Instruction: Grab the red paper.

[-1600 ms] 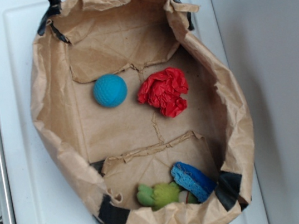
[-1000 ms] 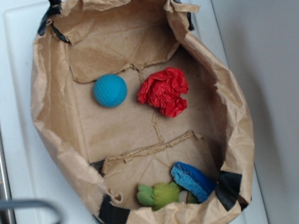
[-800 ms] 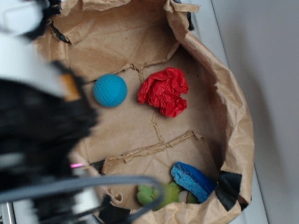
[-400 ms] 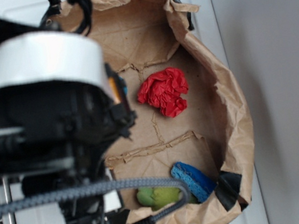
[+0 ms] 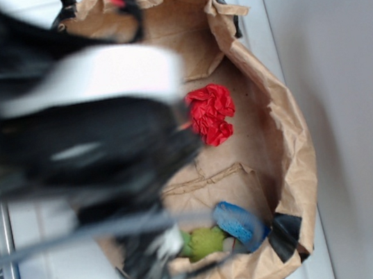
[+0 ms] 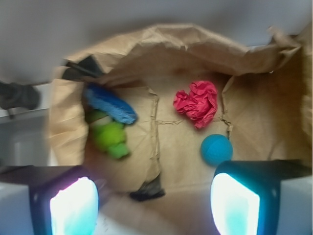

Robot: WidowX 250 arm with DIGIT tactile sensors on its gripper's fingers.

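Two fingers [image 6: 73, 210] stand spread wide apart on our gripper [image 6: 154, 208], empty and touching nothing, above the red paper [image 6: 197, 103] and blue ball [image 6: 216, 149].

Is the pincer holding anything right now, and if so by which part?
Nothing is held. The pincer is open above the bag, and the red paper lies untouched on the bag floor beside the blue ball.

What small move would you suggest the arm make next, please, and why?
Probably carry the tool forward and down over the red paper. In the wrist view its fingers stand wide apart with nothing between them, and the paper lies well ahead, just beyond the blue ball inside the paper bag.
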